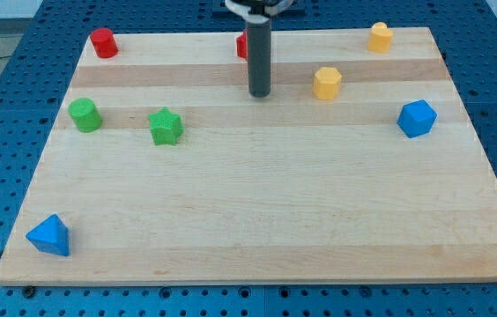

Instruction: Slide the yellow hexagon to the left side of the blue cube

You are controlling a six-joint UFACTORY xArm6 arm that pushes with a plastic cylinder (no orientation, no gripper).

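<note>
The yellow hexagon (pixel 327 83) lies on the wooden board (pixel 257 220) right of centre near the view's top. The blue cube (pixel 417 118) sits to its right and a little lower, near the board's right edge. My tip (pixel 259 93) rests on the board left of the yellow hexagon, with a clear gap between them. The rod rises straight up from it and hides part of a red block (pixel 242 45) behind it.
A second yellow block (pixel 380 37) stands at the top right. A red cylinder (pixel 103 42) is at the top left. A green cylinder (pixel 85 114) and a green star (pixel 166 126) lie at the left. A blue triangular block (pixel 49 235) sits at the bottom left corner.
</note>
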